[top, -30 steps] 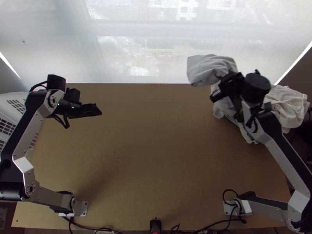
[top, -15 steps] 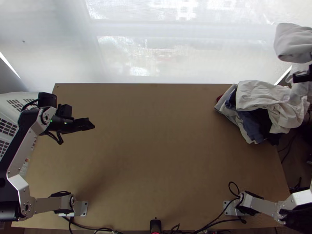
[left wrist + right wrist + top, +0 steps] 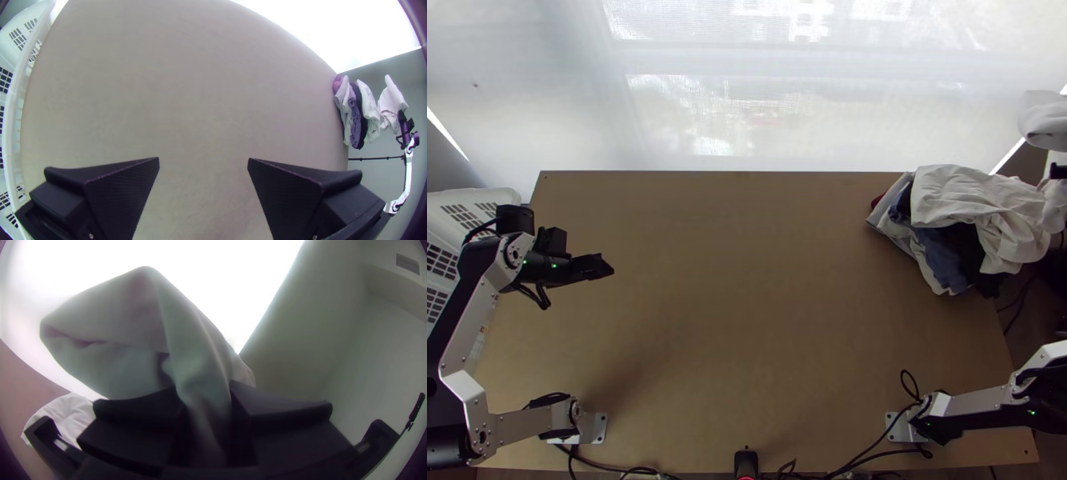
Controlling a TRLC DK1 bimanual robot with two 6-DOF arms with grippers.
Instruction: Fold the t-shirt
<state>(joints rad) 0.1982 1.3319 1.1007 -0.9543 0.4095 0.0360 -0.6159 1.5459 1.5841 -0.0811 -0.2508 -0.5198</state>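
The t-shirt (image 3: pixel 1047 126), pale and bunched, hangs from the right gripper (image 3: pixel 1058 171) near the far right corner of the table (image 3: pixel 763 320), out past its edge. A thick, rounded fold juts beyond the gripper toward the bright window (image 3: pixel 747 104), while more pale cloth hangs on the nearer side; seen from above, the visible cloth runs roughly far to near. The garment's own long axis and which end is the neck I cannot tell. In the right wrist view, the right jaws pinch a narrow gathered strip between them. The left gripper (image 3: pixel 608 267) is over the table's left part, its jaws spread wide. A heap of clothes (image 3: pixel 963 196) lies beside the raised t-shirt.
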